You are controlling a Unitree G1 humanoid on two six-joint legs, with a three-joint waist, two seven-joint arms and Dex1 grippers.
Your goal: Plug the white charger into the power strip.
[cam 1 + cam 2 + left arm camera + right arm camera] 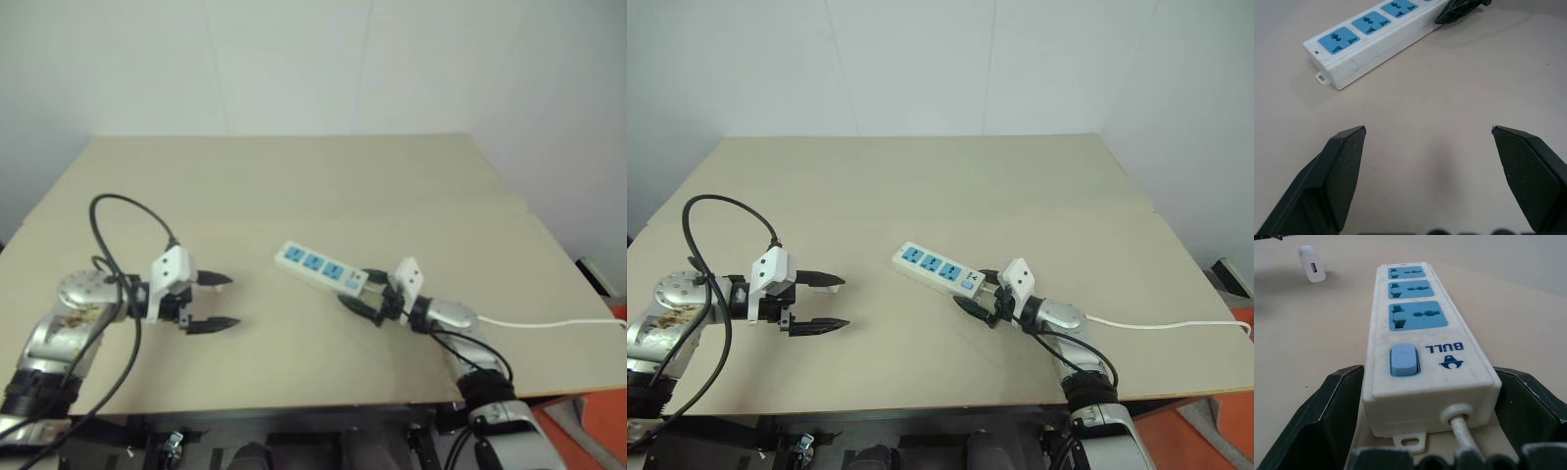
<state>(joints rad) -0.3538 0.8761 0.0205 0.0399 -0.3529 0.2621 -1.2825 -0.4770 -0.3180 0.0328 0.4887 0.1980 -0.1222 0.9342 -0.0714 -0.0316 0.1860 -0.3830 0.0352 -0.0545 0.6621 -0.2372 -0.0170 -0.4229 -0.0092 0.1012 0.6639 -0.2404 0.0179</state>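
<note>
Both grippers are spread, the right gripper [364,291] straddling the power strip's [315,263] switch end. The white charger [1312,269] lies past its far end, probably nearer the left gripper [233,300].

Soft, even light from above; the table [294,196] shows faint shadows, no glare, and slight blur.

The power strip [1420,342] has its switch end sunk between the right end effector's [1427,431] fingers; its cord [549,322] runs off the picture's edge.
</note>
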